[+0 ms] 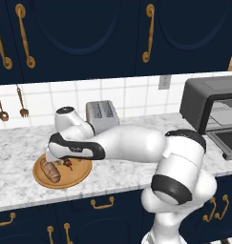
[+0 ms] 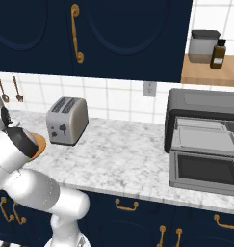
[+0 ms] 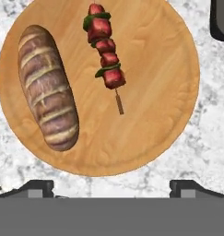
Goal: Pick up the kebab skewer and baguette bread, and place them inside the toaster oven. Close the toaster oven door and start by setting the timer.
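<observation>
The kebab skewer is lying near the middle of the round wooden plate, apart from the baguette bread along one rim. The gripper is hovering over both with fingers spread wide, empty, probably lining up a first pick. The toaster oven is waiting at the worktop's far end, door lowered.

Marble counter with wooden plate, silver toaster, toaster oven.
</observation>
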Controlling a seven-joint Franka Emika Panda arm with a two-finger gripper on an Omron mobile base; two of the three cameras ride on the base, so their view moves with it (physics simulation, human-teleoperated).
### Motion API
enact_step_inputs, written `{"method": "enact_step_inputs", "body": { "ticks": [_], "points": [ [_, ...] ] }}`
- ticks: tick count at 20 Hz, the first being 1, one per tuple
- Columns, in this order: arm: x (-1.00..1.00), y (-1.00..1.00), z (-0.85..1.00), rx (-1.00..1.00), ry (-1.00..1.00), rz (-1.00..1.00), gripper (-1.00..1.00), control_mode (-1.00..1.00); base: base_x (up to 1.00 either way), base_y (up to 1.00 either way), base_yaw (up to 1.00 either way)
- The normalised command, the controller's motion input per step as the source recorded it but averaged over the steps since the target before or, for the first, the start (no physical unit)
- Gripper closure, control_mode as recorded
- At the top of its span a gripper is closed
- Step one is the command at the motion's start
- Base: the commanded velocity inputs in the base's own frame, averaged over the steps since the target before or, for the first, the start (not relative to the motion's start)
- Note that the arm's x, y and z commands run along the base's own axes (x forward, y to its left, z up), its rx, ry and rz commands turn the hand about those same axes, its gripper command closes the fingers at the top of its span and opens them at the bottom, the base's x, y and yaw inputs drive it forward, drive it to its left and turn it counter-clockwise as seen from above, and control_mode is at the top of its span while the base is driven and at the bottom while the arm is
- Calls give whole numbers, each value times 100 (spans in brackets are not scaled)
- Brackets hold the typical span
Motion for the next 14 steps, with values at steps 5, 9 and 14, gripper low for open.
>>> {"method": "enact_step_inputs", "body": {
  "ticks": [5, 9, 14],
  "points": [
    [41, 55, -40, 0, 4, 9, -100, -100, 0, 0, 0],
    [32, 53, -38, 0, 6, 8, -100, -100, 0, 0, 0],
    [9, 26, -17, 0, 5, 4, -100, -100, 0, 0, 0]
  ]
}}
